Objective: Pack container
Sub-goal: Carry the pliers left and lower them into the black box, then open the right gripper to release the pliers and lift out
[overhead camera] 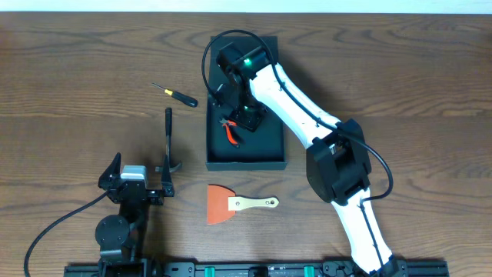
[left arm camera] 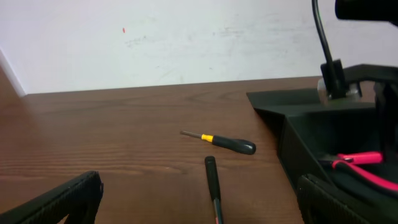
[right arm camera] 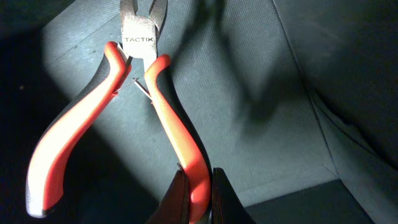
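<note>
Orange meets us first, on the blade of a wooden-handled scraper (overhead camera: 231, 204) lying low in the middle of the overhead frame on the brown wood table (overhead camera: 400, 77). At lower left we see the left gripper (overhead camera: 138, 171), its fingers (left arm camera: 62, 202) spread wide and gripping nothing; in its own wrist view they sit at the two bottom corners. Just beside that gripper lies a black hammer (overhead camera: 168, 138), head toward the bottom of the frame, shaft running upward, and further toward the upper left a screwdriver (overhead camera: 175, 94) with a black handle and a yellow collar, apart from the hammer. We find the container (overhead camera: 269, 158) in the centre of the overhead frame, just above the scraper, its top open. Inside it the right gripper (right arm camera: 196, 193) is pinched tight on one red-orange handle of a pair of pliers (right arm camera: 149, 93), steel nose toward the top of the right wrist frame; we cannot tell whether the pliers touch the container's dark floor
</note>
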